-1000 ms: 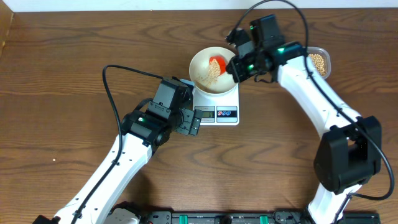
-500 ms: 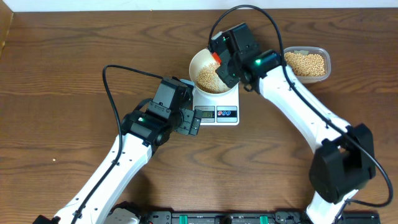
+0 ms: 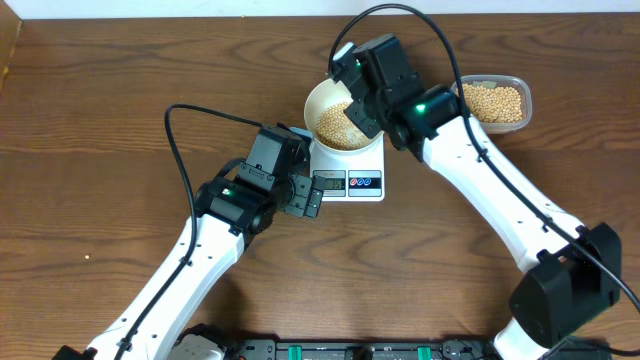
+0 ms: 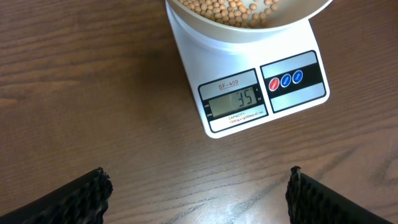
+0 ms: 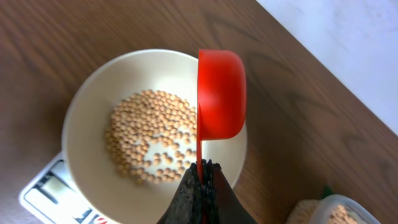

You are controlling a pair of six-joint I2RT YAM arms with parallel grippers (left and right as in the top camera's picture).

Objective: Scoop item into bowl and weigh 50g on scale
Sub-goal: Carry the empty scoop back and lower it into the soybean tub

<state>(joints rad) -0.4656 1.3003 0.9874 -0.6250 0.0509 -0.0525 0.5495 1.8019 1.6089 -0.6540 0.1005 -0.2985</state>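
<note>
The change to note is in the bowl [image 5: 81, 112]: a second ago it held a thin scatter of soybeans [image 5: 149, 134] with the red scoop [image 5: 219, 93] held tipped over them. Now the pile is plainly bigger, and your right wrist has rolled the scoop onto its edge over the bowl's far side.

That reads as a load just dumped. The scale [image 4: 193, 56] shows 35 on its display [image 4: 238, 99], so I judge you are short of fifty and owe another, smaller scoop from the clear tub [image 3: 492, 102].

The right gripper [image 5: 200, 169] is clenched on the scoop's thin handle. The left gripper [image 4: 196, 183] hangs over the table [image 4: 74, 93] just left of the scale, jaws spread wide and empty.

The bowl sits on the scale's platform.

Some things you cannot check from here:
- The scoop shows only its outer shell, so any beans clinging inside are hidden.
- From overhead, the right wrist covers the scoop entirely.
- The left wrist view cuts off most of the bowl.
- The unit beside the reading is too small to make out.
</note>
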